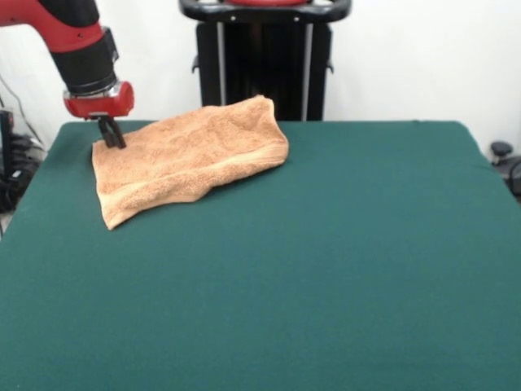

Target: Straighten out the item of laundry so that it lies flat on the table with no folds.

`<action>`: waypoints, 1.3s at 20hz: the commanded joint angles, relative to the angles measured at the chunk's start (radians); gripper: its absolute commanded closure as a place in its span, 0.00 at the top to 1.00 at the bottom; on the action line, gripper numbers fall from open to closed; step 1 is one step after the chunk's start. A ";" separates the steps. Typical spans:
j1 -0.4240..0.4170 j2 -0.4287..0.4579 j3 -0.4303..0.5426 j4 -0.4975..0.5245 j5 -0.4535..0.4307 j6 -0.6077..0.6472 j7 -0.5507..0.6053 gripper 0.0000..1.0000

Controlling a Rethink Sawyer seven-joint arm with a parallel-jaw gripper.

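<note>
Gripper [112, 140] sits fingers together, apparently pinching the folded terry towel [189, 155] corner, likely to pull it open across green table [326, 261].

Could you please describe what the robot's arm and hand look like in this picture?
The arm is glossy red with a wide black cylindrical section before the wrist. Below that sits a short red collar. The hand is small and black, with thin dark fingers projecting from the collar. No cables or markings are visible.

Red arm [57, 24], black wrist band, red flange, black gripper [111, 140]
</note>
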 commanded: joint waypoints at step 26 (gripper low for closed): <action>-0.039 0.069 -0.124 -0.273 -0.126 0.270 -0.502 0.00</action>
